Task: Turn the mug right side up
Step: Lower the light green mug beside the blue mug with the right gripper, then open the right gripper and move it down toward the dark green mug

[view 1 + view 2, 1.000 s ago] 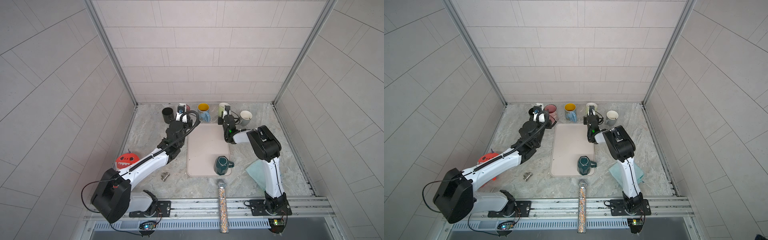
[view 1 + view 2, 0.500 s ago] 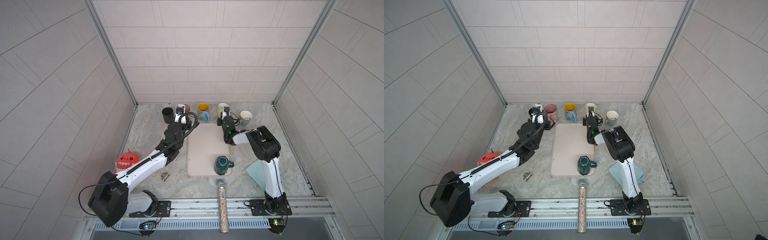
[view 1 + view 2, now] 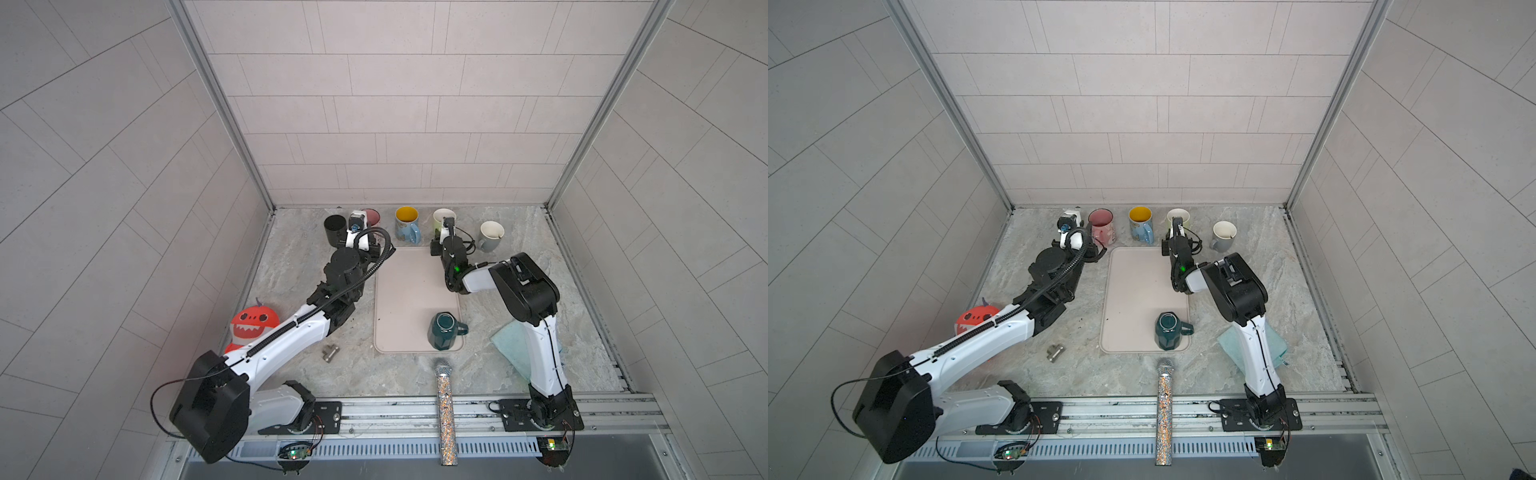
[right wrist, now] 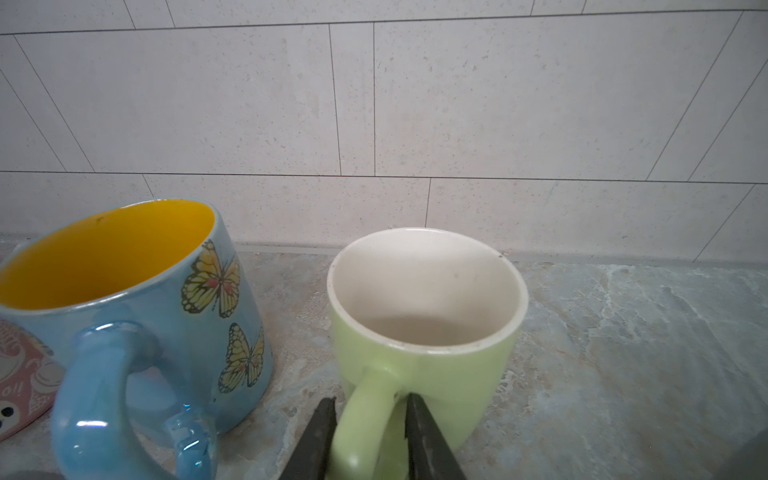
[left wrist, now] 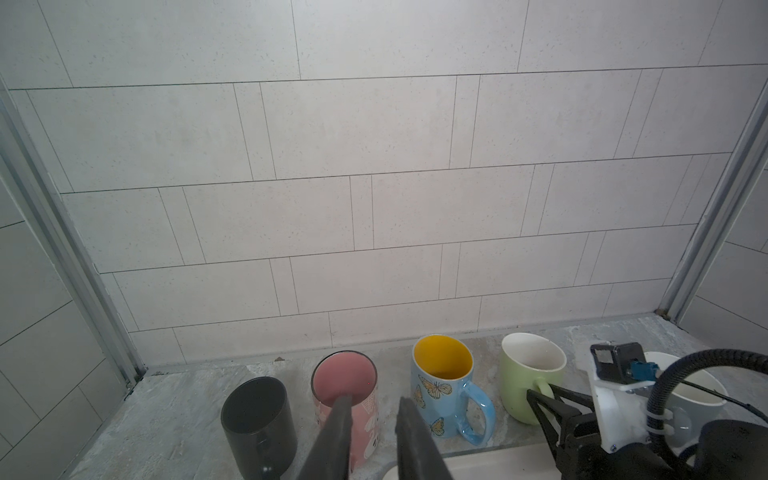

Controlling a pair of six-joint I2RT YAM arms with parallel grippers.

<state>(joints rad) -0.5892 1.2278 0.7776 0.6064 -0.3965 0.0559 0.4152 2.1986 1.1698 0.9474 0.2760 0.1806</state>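
Right wrist: R hand [image 4: 370, 399] straddles green mug [image 4: 424, 374] handle, grip unclear; L hand [image 5: 375, 400] ajar, empty.

Both top views look down from high above the front edge of the worktop [image 3: 291, 257]. Both wrist cameras sit low, facing the back wall [image 5: 374, 166]; all views share the blue mug [image 4: 145, 307] and green mug [image 4: 457, 374].

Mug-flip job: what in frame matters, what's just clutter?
Job: teal mug, apparently inverted, on the mat; green mug, upright, right gripper astride its handle; black mug, pink mug, butterfly mug, grey mug, all upright.
Clutter: red toy, microphone, blue cloth, metal clip.
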